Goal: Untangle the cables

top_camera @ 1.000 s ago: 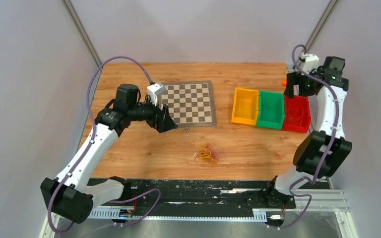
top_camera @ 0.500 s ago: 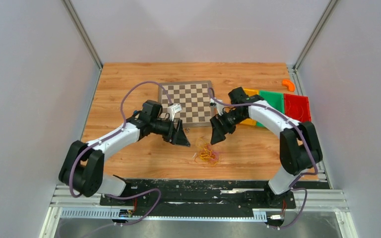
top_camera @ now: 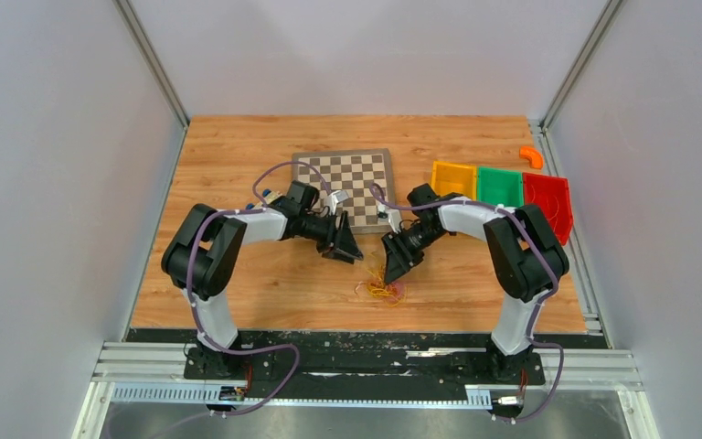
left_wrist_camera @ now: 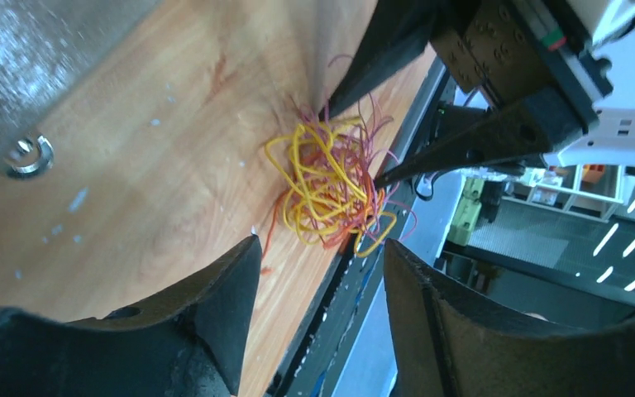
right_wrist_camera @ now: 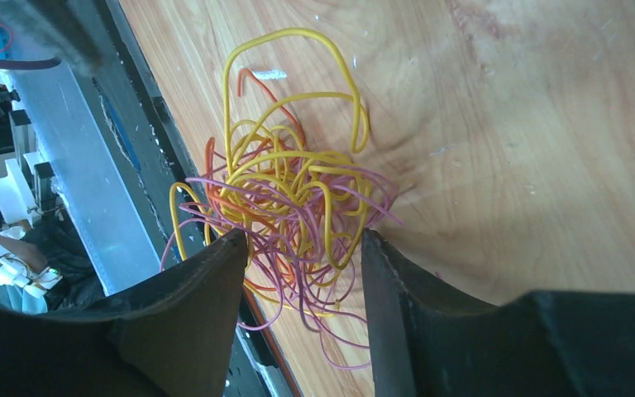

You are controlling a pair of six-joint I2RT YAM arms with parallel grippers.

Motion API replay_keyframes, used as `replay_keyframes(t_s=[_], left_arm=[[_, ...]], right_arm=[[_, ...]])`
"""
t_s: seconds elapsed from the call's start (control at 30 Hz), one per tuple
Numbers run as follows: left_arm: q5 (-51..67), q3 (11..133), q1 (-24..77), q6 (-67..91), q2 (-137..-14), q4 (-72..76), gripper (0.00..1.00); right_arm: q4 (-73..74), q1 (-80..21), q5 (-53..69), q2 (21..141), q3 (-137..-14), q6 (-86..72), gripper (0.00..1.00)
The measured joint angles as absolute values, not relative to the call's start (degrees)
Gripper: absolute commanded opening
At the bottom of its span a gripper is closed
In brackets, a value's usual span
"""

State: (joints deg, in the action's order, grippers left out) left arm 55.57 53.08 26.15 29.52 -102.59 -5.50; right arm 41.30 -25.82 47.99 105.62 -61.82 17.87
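Neither hand is closed on anything. The left hand (left_wrist_camera: 321,248) is held low and slanted, its fingers parted with nothing between them and the knot lying just beyond the fingertips. The right hand (right_wrist_camera: 303,240) is spread as well. Several pink and yellow strands pass between its fingers, but none is seen to be pinched. In the left wrist view its two pointed tips are set astride the far side of the bundle.

The cables (left_wrist_camera: 327,178) lie as one loose knot of yellow, orange and pinkish-red loops on the worktop (top_camera: 265,293), close to its near edge and between the two hands. This placing from opposite sides is judged to be deliberate: a knot so light would only be dragged along by one hand, whereas two holds allow it to be drawn apart. The thin strands lie flat, so the right hand's tips are kept down at the wood, where a loop can be trapped.

A small metal ring (left_wrist_camera: 29,157) is seen on the worktop, well apart from the knot. Behind the hands lies a chessboard (top_camera: 352,178). To its right stand a yellow tray (top_camera: 452,183), a green tray (top_camera: 500,186) and a red tray (top_camera: 548,197), none touched by the strands.
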Motion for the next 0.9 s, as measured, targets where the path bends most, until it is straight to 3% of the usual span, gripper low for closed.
replay_keyframes(t_s=[0.37, 0.5, 0.53, 0.57, 0.6, 0.63, 0.7, 0.9], left_arm=[[56.6, 54.5, 27.3, 39.4, -111.5, 4.9, 0.57], [56.9, 54.8, 28.7, 41.6, -112.3, 8.5, 0.40], [57.0, 54.8, 29.0, 42.2, -112.5, 9.2, 0.30], [57.1, 54.8, 29.3, 42.4, -112.6, 9.7, 0.23], [57.2, 54.8, 29.3, 42.8, -112.6, 10.1, 0.07], [57.4, 54.8, 29.5, 43.0, -112.6, 10.5, 0.03], [58.0, 54.7, 29.5, 43.1, -112.3, 11.0, 0.00], [58.3, 52.1, 27.1, 39.0, -102.1, 3.4, 0.00]], right_arm=[[38.6, -25.8, 49.2, 105.6, -60.3, 17.6, 0.43], [38.0, -25.8, 49.6, 105.6, -59.9, 17.5, 0.37], [38.0, -25.8, 49.6, 105.5, -59.7, 17.4, 0.33], [37.8, -25.8, 49.6, 105.4, -59.6, 17.3, 0.27], [37.8, -25.8, 49.6, 105.3, -59.4, 17.3, 0.17], [37.7, -25.8, 49.6, 104.9, -59.2, 17.2, 0.08], [37.6, -25.8, 49.5, 103.8, -58.8, 17.1, 0.00], [37.5, -24.9, 46.8, 97.8, -56.2, 17.0, 0.00]])
